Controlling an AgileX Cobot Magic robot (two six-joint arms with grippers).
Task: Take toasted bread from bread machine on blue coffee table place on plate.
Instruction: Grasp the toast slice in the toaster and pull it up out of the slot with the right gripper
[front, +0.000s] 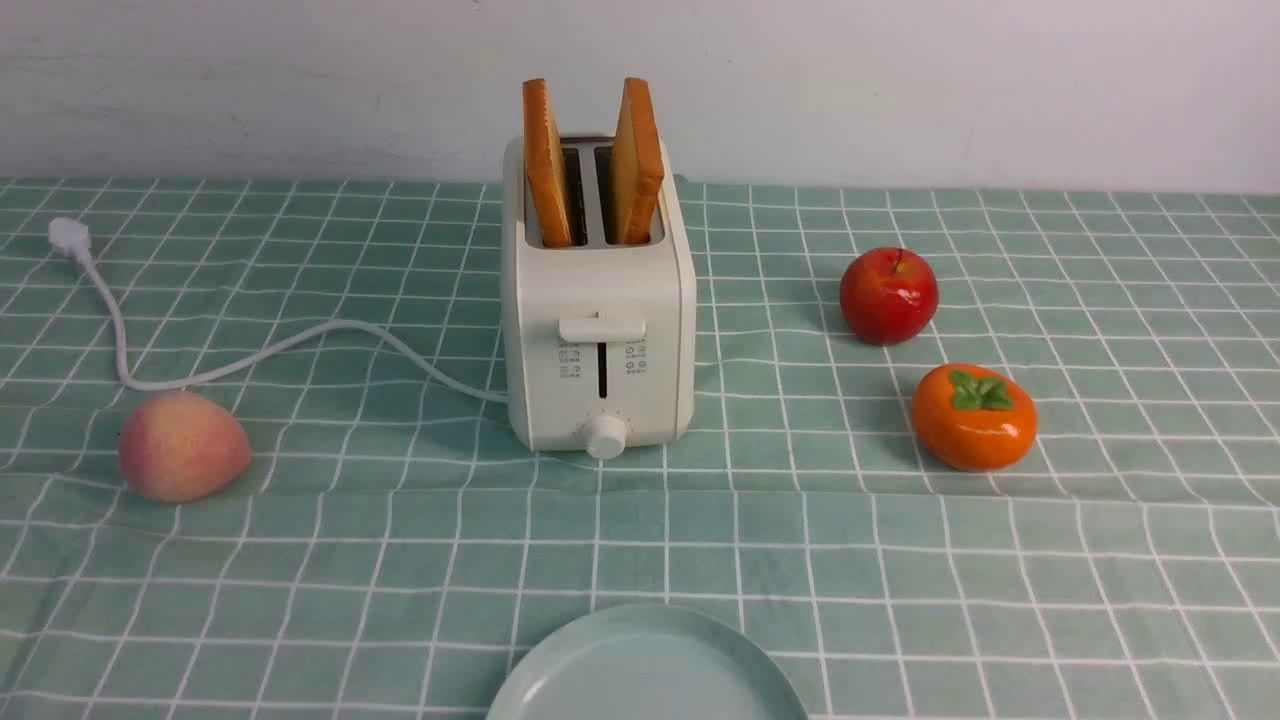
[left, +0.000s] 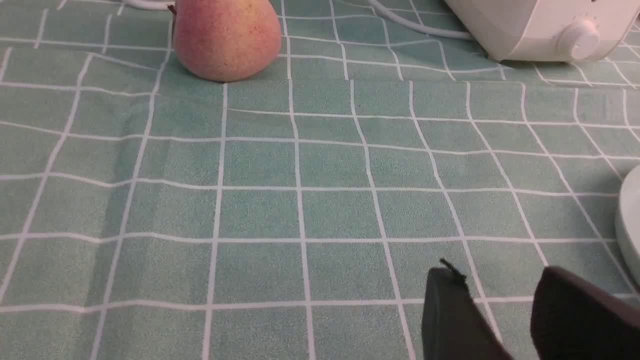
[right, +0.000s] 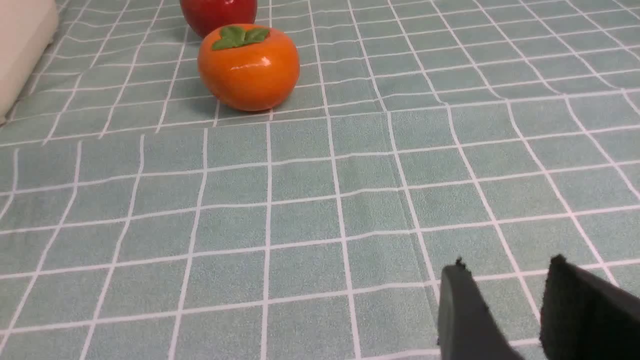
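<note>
Two slices of toasted bread (front: 546, 165) (front: 638, 160) stand upright in the slots of the cream-white bread machine (front: 598, 330), at the middle back of the blue coffee table (front: 900, 560). The pale plate (front: 645, 670) lies empty at the front edge, and its rim (left: 631, 225) shows in the left wrist view. Neither arm shows in the front view. My left gripper (left: 500, 272) hovers low over the cloth, open and empty, short of the bread machine's knob corner (left: 540, 25). My right gripper (right: 507, 264) is also open and empty over bare cloth.
A peach (front: 183, 445) lies left of the bread machine, beside its white cord (front: 300, 345) and plug (front: 68, 236). A red apple (front: 888, 295) and an orange persimmon (front: 973, 416) sit to the right. A white wall runs behind the table.
</note>
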